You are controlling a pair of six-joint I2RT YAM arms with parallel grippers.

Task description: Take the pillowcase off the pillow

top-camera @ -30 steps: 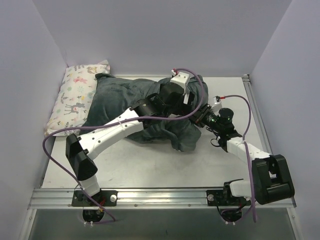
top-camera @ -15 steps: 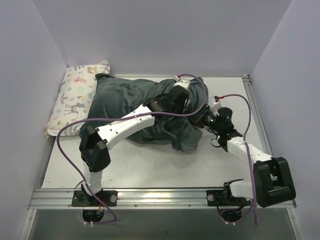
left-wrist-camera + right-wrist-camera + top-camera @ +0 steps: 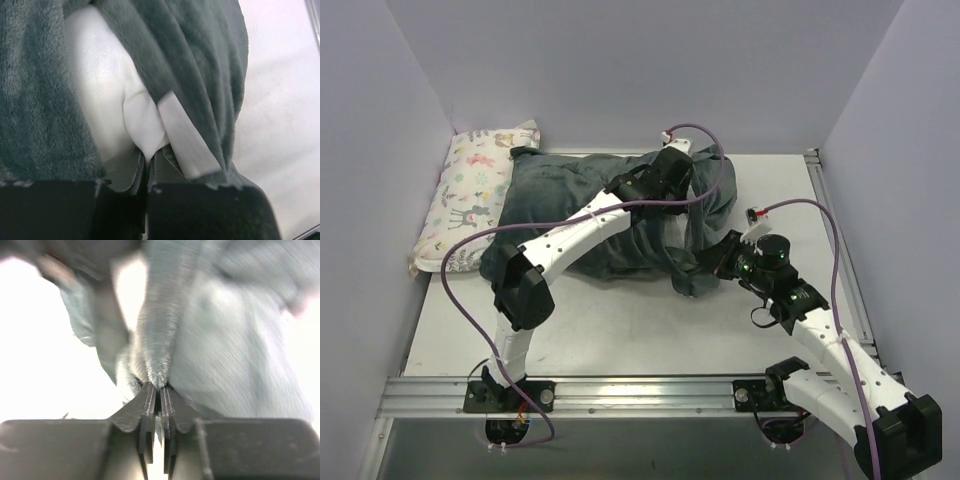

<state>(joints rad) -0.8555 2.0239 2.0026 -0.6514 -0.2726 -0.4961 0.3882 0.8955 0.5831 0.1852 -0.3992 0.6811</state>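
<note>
Pillowcase (image 3: 560, 200) heaped mid-bench (image 3: 620, 330), grey side out. Left end effector (image 3: 148, 161) pinched on pillow (image 3: 100, 90) corner at the opening; right end effector (image 3: 157, 389) clamped on a pillowcase fold. Peeling step, likely; next, pull the two apart. Only left wrist shows white pillow plainly; top view hides it

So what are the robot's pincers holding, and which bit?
The left pincer pinches the white pillow by its bare corner, poking out of the pillowcase. The right pincer pinches the plush grey pillowcase by a bunched fold.
</note>
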